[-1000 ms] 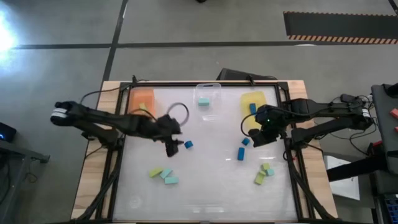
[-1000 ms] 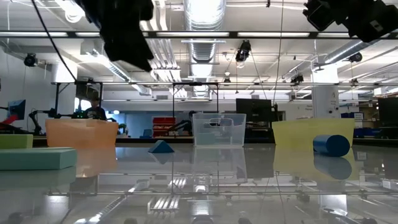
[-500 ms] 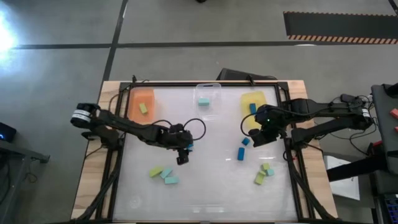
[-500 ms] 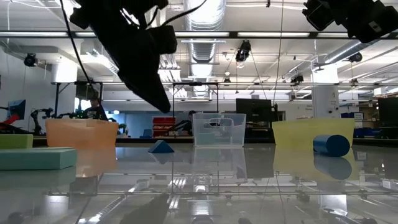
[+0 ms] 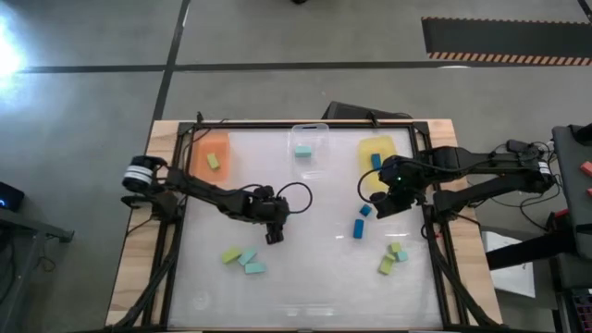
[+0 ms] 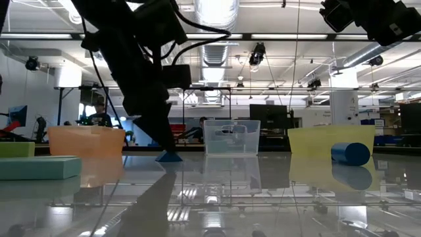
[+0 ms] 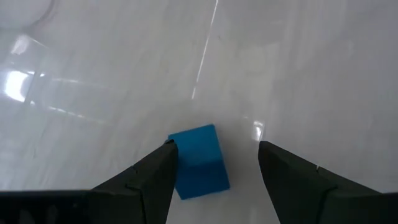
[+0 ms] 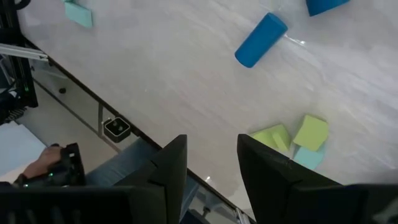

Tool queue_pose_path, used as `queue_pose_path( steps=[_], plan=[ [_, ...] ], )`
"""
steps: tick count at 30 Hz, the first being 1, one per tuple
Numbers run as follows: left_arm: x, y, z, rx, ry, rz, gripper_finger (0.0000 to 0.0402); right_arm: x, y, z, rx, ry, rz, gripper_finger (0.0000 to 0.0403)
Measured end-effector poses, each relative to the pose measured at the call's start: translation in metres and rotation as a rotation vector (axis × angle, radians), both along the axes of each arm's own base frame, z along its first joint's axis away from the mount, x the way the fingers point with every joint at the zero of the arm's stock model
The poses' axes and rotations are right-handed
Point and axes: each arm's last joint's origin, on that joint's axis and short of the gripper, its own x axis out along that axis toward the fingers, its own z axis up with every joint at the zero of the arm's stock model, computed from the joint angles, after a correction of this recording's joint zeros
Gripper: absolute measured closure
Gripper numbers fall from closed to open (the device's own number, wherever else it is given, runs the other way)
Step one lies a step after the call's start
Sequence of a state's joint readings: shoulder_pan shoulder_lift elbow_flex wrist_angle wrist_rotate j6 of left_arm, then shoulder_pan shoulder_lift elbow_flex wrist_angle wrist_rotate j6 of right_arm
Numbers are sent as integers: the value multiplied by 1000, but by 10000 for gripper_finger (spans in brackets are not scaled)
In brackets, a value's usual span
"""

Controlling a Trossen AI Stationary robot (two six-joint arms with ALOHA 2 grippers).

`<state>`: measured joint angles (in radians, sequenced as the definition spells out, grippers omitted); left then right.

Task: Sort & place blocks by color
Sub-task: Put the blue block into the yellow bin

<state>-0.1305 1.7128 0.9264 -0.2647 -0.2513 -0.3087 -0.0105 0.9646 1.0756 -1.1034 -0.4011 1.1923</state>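
Observation:
My left gripper is low over the table's middle, open, pointing down. Its fingers stand on either side of a small blue block, which lies flat on the table close to one finger. In the low view the gripper reaches down to that block. My right gripper hangs open above the table beside the yellow tray. Loose blocks lie near it: blue ones, yellow-green and teal ones. More lie at the near left. My left gripper comes at the blue block from above with open fingers. One finger's inner side is right beside the block's side face; I cannot tell whether they touch. The block rests flat on the table.
The orange tray holds a yellow-green block. The clear tray holds a teal block. The yellow tray holds a blue block. All three trays stand along the far edge. A cable loops near my left wrist.
My left gripper has moved toward the table's right edge and slightly nearer, and has come down over the blue block, so its open fingers now stand on either side of it. The block has stayed where it was.

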Motion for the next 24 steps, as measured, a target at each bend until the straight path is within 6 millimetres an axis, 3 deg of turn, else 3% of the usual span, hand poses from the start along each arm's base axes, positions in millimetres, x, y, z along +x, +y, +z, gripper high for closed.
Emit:
queue_pose_path(
  steps=[12,20,24],
  plan=[
    [-1,2,-9,6,27,8,194,0,0,0,-4,-2,5,271],
    [-9,3,16,-8,-32,8,194,0,0,0,-9,-1,-1,271],
    [-20,6,19,-3,-35,15,194,0,0,0,-8,1,-4,271]
  ],
)
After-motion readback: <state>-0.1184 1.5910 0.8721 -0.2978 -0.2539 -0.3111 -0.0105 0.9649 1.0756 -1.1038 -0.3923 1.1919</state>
